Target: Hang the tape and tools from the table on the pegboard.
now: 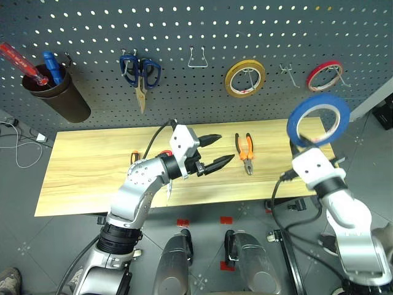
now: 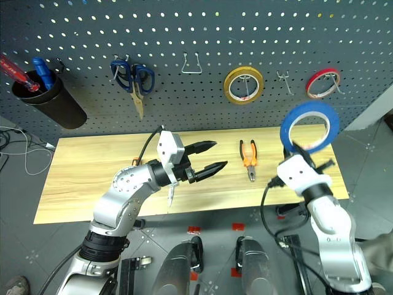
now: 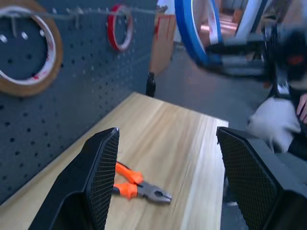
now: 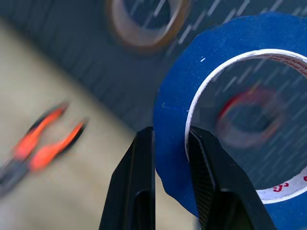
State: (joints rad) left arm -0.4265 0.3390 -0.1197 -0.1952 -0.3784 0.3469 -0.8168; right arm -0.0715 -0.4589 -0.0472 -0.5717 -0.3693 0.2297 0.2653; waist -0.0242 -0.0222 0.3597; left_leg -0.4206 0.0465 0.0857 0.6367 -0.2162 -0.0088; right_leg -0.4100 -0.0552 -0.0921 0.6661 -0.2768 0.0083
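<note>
Tape rings: 3. Blue tape (image 1: 319, 119) clamped in right gripper (image 4: 170, 143), held up off the tabletop (image 1: 92, 166) at right; yellow ring (image 1: 245, 78) and red ring (image 1: 324, 75) on pegboard (image 1: 202, 24). Pliers (image 1: 245, 152): 1, on tabletop. Left gripper (image 1: 216, 152) open, empty. Dark cup (image 1: 58, 95) far left holds two tools.

Blue tape (image 1: 319, 120) raised upright; orange-handled pliers (image 1: 245, 153) flat on table (image 1: 86, 172).

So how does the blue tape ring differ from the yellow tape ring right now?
The blue tape ring is pinched at its rim in the right gripper, raised above the light wood table; the yellow tape ring hangs on a hook of the dark grey pegboard. The blue ring has a white inner lining, as does the yellow. Both are thin rings with wide hollow centres.
</note>
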